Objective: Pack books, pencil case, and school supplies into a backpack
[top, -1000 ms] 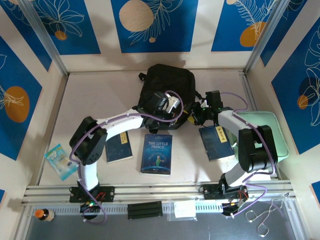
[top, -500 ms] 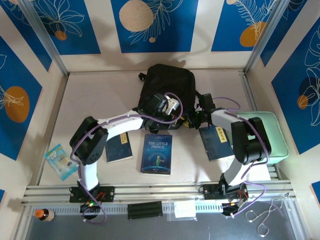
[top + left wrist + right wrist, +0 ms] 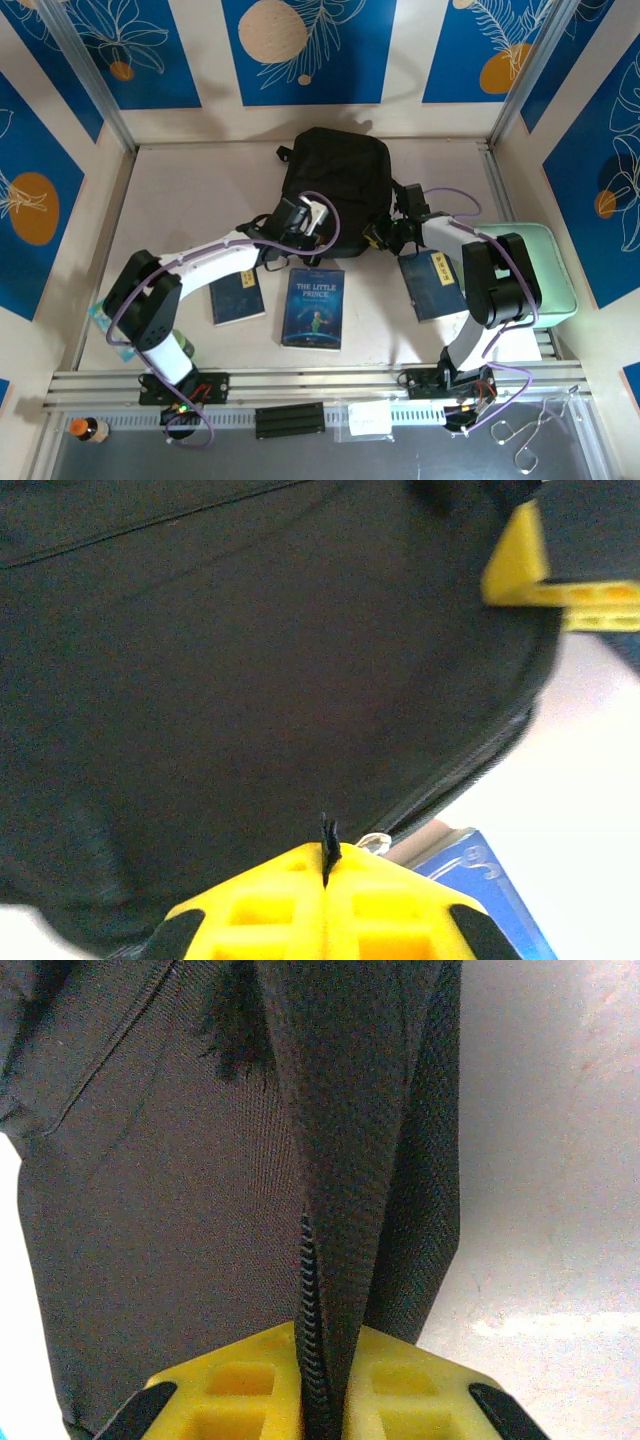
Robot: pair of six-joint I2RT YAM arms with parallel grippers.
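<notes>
Blue-patterned panels wall in a pale worktop (image 3: 190, 190). The black backpack (image 3: 335, 165) slumps toward the far edge, about midway across, and it looks zipped up to me.

All three books wait flat on the worktop, closer to the near edge. The left plain book (image 3: 237, 295) is one, the Little Prince book (image 3: 313, 307) lies in the middle, and the right plain book (image 3: 432, 283) is tucked partly under my right arm. A mint green box (image 3: 545, 280) hugs the right edge.

Now the claws, both at the bag's near side. My left claw (image 3: 325, 875) has its fingers pressed together with a tiny black zip pull (image 3: 326, 835) poking up between the tips. That's a thin pinch! My right claw (image 3: 320, 1380) is clamped on a fold of backpack fabric, with the zip teeth (image 3: 310, 1290) running straight down into the bite.

So I read this as the opening step: right anchors, left draws.

- The pull has to travel along the line of the teeth, low and level, not upward. A lift would likely just drag this soft bag across the worktop.
- The right claw should hold the fabric taut against the draw. It is biting over the teeth themselves, so it may block the slider if the track runs that way.
- With so little tab in the left claw, a gentle start suits best. A jerk could pop it free.
</notes>
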